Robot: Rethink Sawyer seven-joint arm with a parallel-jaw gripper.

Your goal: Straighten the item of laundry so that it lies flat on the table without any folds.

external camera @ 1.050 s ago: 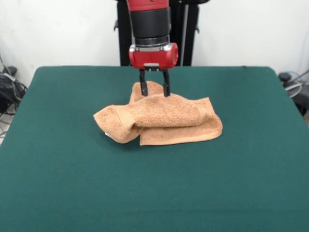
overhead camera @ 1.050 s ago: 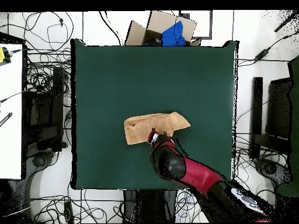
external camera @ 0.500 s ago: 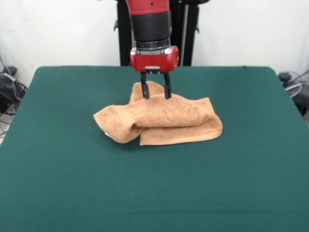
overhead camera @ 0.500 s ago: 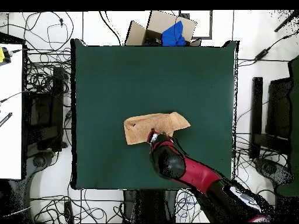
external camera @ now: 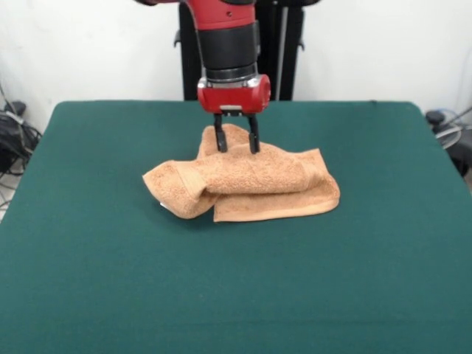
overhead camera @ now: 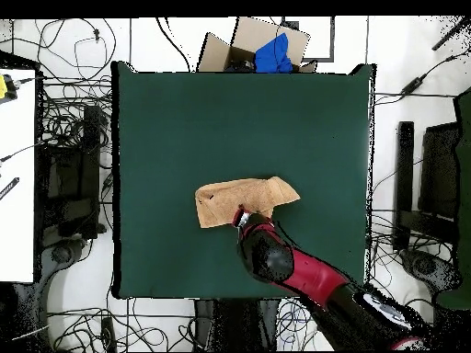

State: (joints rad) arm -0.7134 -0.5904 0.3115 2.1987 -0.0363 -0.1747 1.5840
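Your fingers [external camera: 220,141] stand apart, one on each side of the raised fold at the towel's [external camera: 251,184] far edge, tips a little above the cloth and closed on nothing. Over the last second the gripper [external camera: 237,144] has barely shifted: it drifted a touch sideways and back, sinking a little, and the jaws kept the same spread. The towel has not stirred, so nothing has been won yet; it sits bunched and doubled over near the middle of the table [external camera: 88,280], one rolled end toward the front view's left and a flat layer under it. You look to be lining up a pinch on that far fold. The arm [external camera: 228,37] comes down at a slight tilt, wrist a little off vertical; from overhead it reaches in at a slant from the base corner to the towel's near edge.
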